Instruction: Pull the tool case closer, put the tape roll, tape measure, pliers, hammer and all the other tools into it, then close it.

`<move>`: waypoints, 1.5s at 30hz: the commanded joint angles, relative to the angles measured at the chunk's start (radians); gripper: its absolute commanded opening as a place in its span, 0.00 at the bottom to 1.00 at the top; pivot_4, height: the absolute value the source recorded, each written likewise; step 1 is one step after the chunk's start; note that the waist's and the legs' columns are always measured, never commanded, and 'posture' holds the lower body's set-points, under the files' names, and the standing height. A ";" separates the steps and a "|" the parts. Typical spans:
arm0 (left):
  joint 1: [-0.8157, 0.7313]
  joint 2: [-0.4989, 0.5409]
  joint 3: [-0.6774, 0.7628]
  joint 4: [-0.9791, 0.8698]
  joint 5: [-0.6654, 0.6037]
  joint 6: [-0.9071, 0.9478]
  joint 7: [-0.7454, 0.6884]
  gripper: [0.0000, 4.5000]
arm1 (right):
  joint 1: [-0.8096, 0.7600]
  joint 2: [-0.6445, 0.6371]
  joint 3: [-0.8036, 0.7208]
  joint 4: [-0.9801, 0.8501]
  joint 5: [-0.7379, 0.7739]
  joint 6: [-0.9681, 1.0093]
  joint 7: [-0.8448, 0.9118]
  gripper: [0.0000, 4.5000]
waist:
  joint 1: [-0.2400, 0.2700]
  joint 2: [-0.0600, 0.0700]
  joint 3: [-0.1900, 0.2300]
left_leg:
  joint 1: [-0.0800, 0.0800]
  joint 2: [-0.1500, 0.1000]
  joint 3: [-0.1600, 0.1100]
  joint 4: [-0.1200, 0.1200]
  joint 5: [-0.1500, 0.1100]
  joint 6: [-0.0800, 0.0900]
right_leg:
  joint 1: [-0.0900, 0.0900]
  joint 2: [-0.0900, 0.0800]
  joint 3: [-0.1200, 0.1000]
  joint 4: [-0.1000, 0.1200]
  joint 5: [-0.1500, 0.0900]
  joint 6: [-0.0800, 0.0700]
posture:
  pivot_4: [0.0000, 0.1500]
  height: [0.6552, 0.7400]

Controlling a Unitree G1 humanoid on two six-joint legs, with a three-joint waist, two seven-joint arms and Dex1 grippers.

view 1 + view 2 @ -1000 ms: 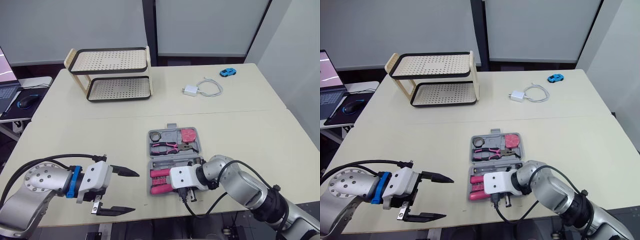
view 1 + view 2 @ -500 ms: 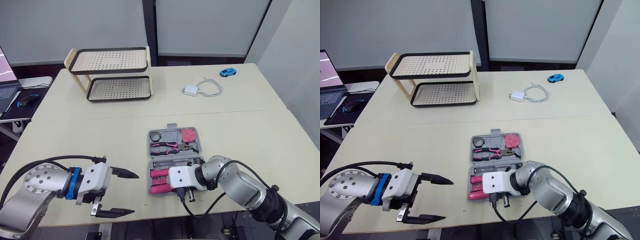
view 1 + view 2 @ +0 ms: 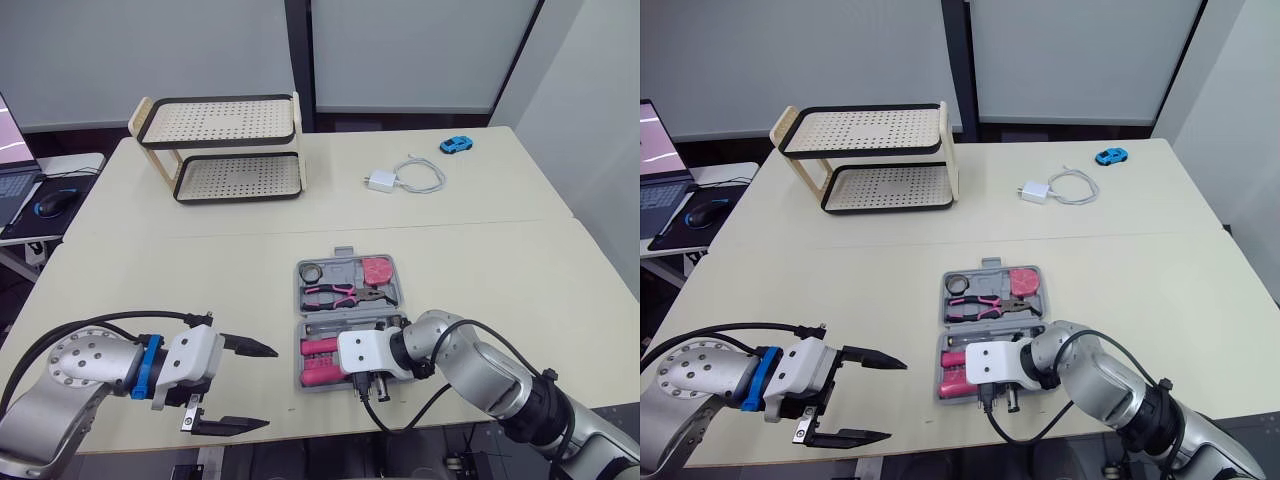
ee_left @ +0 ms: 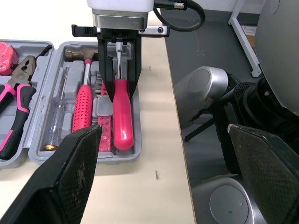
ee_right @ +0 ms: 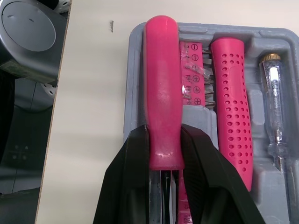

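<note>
1. The right end effector (image 5: 163, 135) sits at the lower middle of the head views. Its two black fingers are drawn in narrow and pinch the pink screwdriver (image 5: 161, 88) at the shaft end of the handle.
2. The screwdriver lies lengthwise over the outermost slot of the tool case (image 4: 117, 157), on the side nearest the bench (image 3: 200, 270) edge. I cannot tell whether it is fully seated in the recess.
3. Judging by its look, the screwdriver is light and rigid, with a smooth round handle that could roll or slip. The hold close to the shaft suits it, and letting go looks safe only once the handle is down in the moulded slot.
4. Just beside it lie a strip of bits (image 5: 191, 70), then the hammer (image 5: 231, 107) with its dimpled pink grip, then a clear tester screwdriver (image 5: 273, 112).
5. The case lies open and flat at the lower centre of the head views. Its far half holds the pliers (image 3: 330, 293), what looks like the tape roll (image 3: 311, 272) and a pink tape measure (image 3: 377, 270).
6. The shell looks like stiff plastic, light enough to slide — for closing, the far edge by the latch seems the place to take hold.
7. The left end effector (image 3: 268, 387) hovers at the lower left, fingers spread wide and empty — well apart from the case.
</note>
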 commanded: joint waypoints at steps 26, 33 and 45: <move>0.004 0.020 0.030 -0.022 -0.014 -0.011 -0.006 1.00 | -0.021 0.015 0.018 -0.039 0.004 0.028 -0.020 0.14 | 0.000 0.000 0.000 | 0.000 0.000 0.000 0.000 0.000 0.000 | 0.000 0.000 0.000 0.000 0.000 0.000 | 1.00 1.00; 0.000 0.020 0.027 -0.020 -0.014 -0.010 -0.006 1.00 | -0.024 0.015 0.014 -0.032 0.007 0.026 -0.021 0.14 | 0.000 0.000 0.000 | 0.000 0.000 0.000 0.000 0.000 0.000 | 0.000 0.000 0.000 0.000 0.000 0.000 | 1.00 1.00; -0.007 0.020 0.023 -0.016 -0.014 -0.008 -0.006 1.00 | -0.016 0.010 0.017 -0.035 0.011 0.025 -0.020 0.14 | 0.000 0.000 0.000 | 0.000 0.000 0.000 0.000 0.000 0.000 | 0.000 0.000 0.000 0.000 0.000 0.000 | 1.00 1.00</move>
